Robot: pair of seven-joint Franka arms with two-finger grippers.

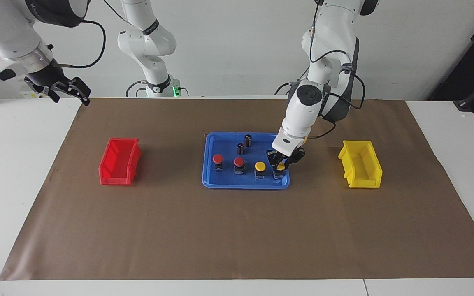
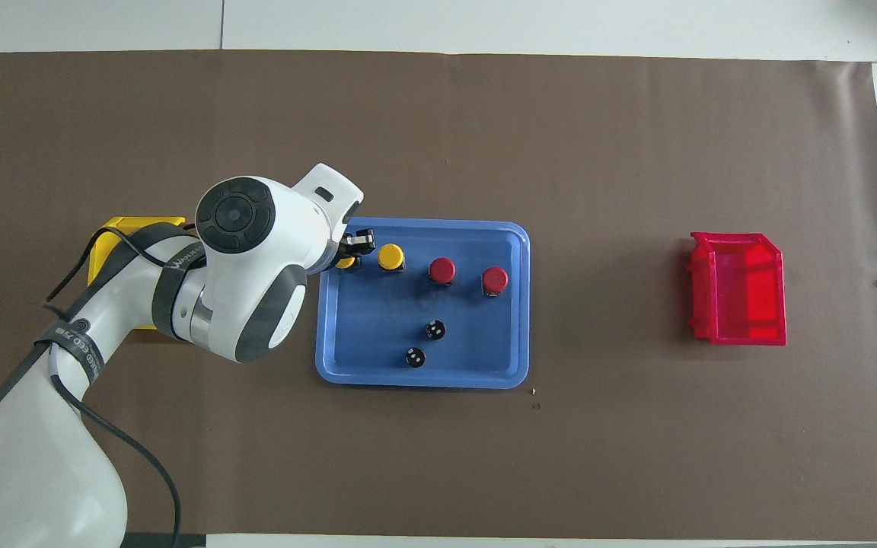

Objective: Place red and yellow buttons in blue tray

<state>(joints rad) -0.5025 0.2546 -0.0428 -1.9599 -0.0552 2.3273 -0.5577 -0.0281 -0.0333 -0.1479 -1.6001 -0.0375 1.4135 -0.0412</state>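
Observation:
The blue tray (image 1: 245, 186) lies mid-table, also in the overhead view (image 2: 423, 380). In it, in a row along the side farther from the robots, stand two red buttons (image 1: 218, 159) (image 1: 239, 162) and a yellow button (image 1: 260, 166); from overhead they show as red (image 2: 494, 279) (image 2: 442, 269) and yellow (image 2: 390, 256). My left gripper (image 1: 280, 165) is down at the row's end toward the left arm, shut on the second yellow button (image 1: 280, 167) (image 2: 345, 263), whose base is at the tray floor. My right gripper (image 1: 62, 91) waits raised and open at the right arm's end.
Two dark capless cylinders (image 1: 247, 139) (image 1: 240, 148) stand in the tray nearer to the robots. A red bin (image 1: 119, 161) sits toward the right arm's end, a yellow bin (image 1: 360, 163) toward the left arm's end, partly under the left arm in the overhead view (image 2: 130, 228).

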